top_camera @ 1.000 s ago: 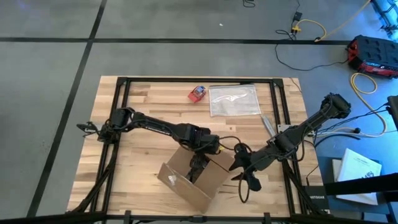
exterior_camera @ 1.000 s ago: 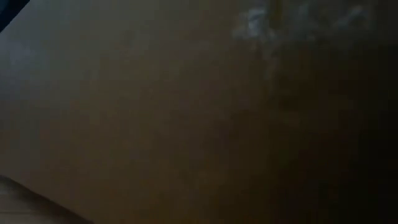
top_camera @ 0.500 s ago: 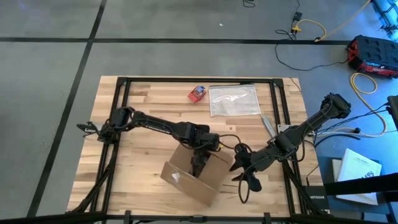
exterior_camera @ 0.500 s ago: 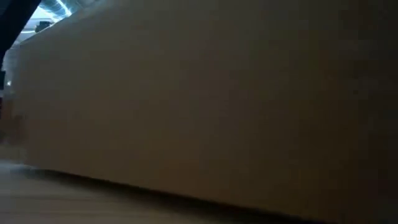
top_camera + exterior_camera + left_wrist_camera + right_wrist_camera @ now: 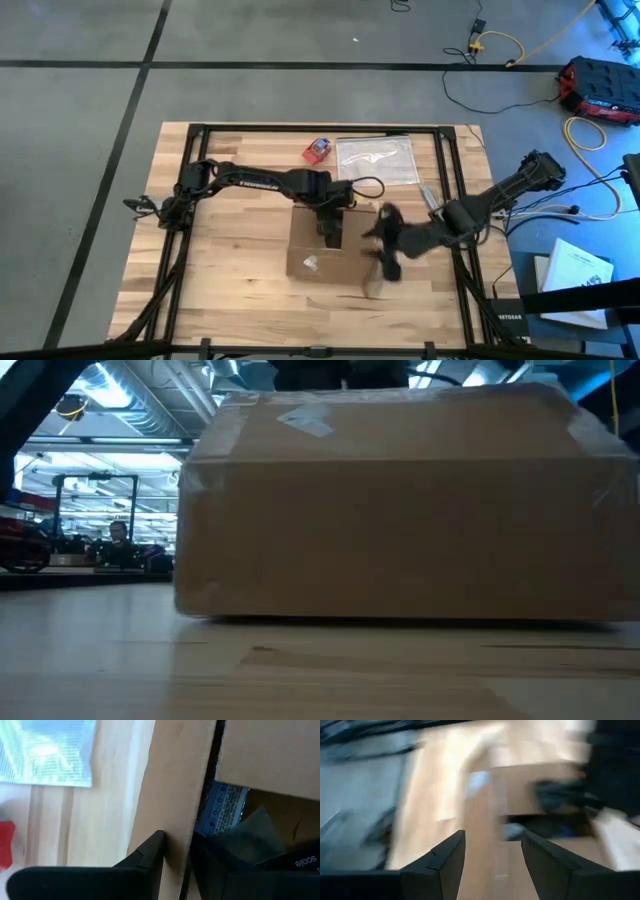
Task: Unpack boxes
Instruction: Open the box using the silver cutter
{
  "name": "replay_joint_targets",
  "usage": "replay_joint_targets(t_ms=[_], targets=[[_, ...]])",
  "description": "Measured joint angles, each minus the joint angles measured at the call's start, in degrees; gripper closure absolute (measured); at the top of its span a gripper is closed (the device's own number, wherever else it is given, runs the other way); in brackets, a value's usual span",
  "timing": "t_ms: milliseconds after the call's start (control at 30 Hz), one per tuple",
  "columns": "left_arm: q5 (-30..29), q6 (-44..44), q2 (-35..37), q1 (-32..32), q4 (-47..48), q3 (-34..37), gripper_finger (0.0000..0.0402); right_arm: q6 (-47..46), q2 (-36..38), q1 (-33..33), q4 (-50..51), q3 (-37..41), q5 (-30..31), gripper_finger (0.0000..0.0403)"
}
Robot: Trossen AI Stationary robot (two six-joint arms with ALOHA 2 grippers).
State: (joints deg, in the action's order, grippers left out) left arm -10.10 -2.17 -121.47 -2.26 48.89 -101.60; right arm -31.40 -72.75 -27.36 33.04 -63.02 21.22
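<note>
The brown cardboard box [image 5: 325, 250] rests flat on the wooden table, its sides square with the table's edges. It fills the low view [image 5: 400, 510], where shiny tape shows at its corners. My left gripper [image 5: 330, 232] is shut on the box's far-side cardboard edge. In the left wrist view [image 5: 175, 840], blue-printed packaging [image 5: 220, 807] shows inside the box. My right gripper [image 5: 385, 250], blurred, hangs open over the box's right end [image 5: 492, 840] and holds nothing. My left gripper pinches an upright strip of cardboard [image 5: 172, 820] on the box's far side, a wall or a flap. One finger [image 5: 150, 855] is outside the box and the other [image 5: 215, 865] inside. The fingers slant down from above. The box's bottom stays on the table.
A clear silvery bag [image 5: 378, 160] and a small red-and-blue object [image 5: 317, 150] lie near the table's far edge. A loose flap [image 5: 375, 283] juts from the box's near right corner. Black frame rails run along the table's sides. A person [image 5: 118, 535] shows far behind.
My left gripper has swung toward the table's far edge with the box. The box has turned about on the table from a slanted stance to square, sliding away from the near edge. My right gripper has risen, tipped and gone toward the far edge.
</note>
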Motion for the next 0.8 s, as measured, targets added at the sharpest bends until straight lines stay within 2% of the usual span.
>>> replay_joint_targets(t_ms=[167,367,533,700,800], targets=[[0.2,-2.0,0.0,-1.6,-0.2,0.0,0.0325,3.3,-0.4,5.1,0.8,0.0,-0.2,0.0221],[0.2,-4.5,0.0,-2.6,-0.2,0.0,0.0325,6.2,-3.1,9.5,4.4,0.1,-8.3,0.0221],[0.2,-4.7,0.0,-2.8,-0.2,0.0,0.0325,6.6,-6.0,9.8,5.4,0.1,-8.0,0.0222],[0.3,-3.8,0.0,-2.8,-0.4,0.0,0.0325,6.4,-8.1,9.8,5.6,0.1,-8.7,0.0244],[0.8,-3.7,0.0,-3.0,-0.8,0.0,0.0325,6.4,-8.3,9.9,4.0,0.0,-13.9,0.0266]])
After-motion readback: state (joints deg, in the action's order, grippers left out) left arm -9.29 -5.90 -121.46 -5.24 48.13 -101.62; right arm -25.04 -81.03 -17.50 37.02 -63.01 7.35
